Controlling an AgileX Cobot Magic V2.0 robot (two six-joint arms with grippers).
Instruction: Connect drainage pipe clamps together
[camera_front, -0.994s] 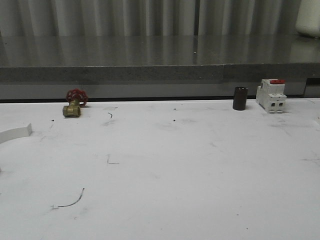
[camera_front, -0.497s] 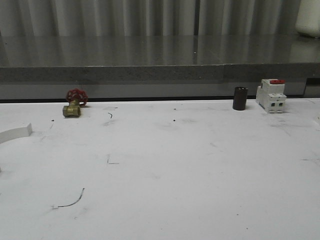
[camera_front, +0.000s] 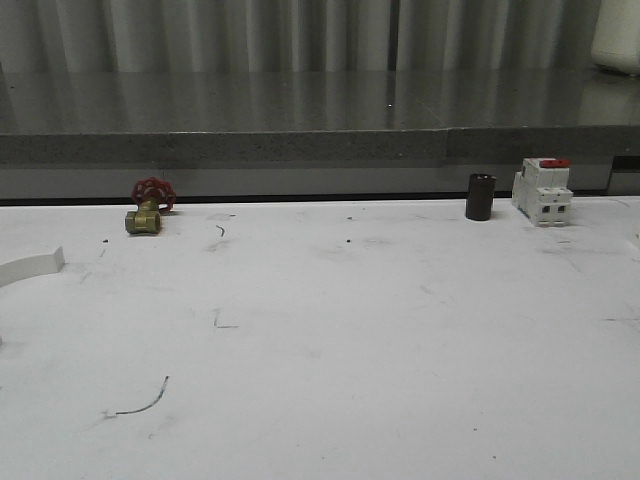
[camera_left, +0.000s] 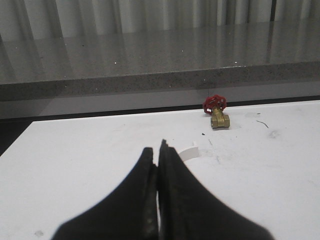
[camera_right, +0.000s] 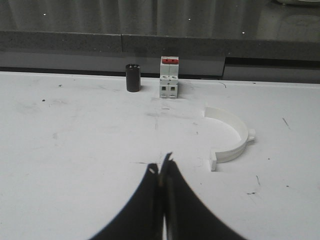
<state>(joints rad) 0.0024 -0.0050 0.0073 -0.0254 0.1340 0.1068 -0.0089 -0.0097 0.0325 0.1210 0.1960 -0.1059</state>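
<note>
One white half-ring drainage pipe clamp (camera_right: 235, 135) lies flat on the table in the right wrist view, a little ahead of my right gripper (camera_right: 161, 167) and off to one side. That gripper's black fingers are pressed together with nothing between them. The end of a second white clamp (camera_front: 30, 267) shows at the far left edge of the front view. In the left wrist view the clamp's end (camera_left: 189, 151) peeks out just behind the tips of my left gripper (camera_left: 158, 150), which is shut and empty; the rest of it is hidden by the fingers.
A brass valve with a red handwheel (camera_front: 150, 205) stands at the back left of the white table (camera_front: 330, 330). A small dark cylinder (camera_front: 480, 196) and a white red-topped breaker block (camera_front: 543, 190) stand at the back right. A grey ledge (camera_front: 320, 145) runs behind the table.
</note>
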